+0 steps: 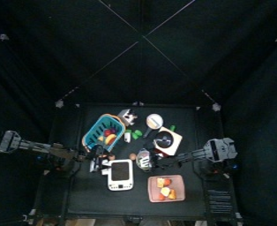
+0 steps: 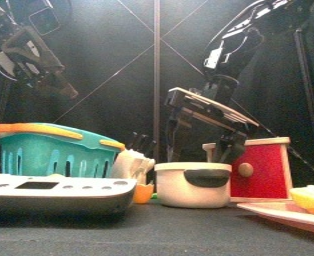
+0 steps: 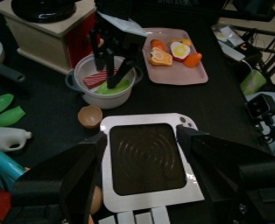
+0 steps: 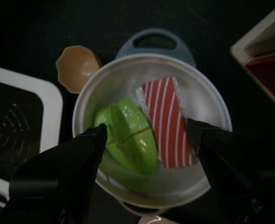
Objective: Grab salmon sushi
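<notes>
The salmon sushi, a red slab with white stripes, lies in a white pot beside a green piece. My right gripper hangs open straight over the pot, one jaw on either side of the sushi and the green piece. In the left wrist view its fingers reach down to the pot, where the sushi shows red. In the front view it hangs just above the pot. My left gripper stands open over the white scale, holding nothing.
A pink tray with orange food lies in front of the pot, to the right. A red and white box stands close beside the pot. A teal basket is at the left. A small brown cup sits between pot and scale.
</notes>
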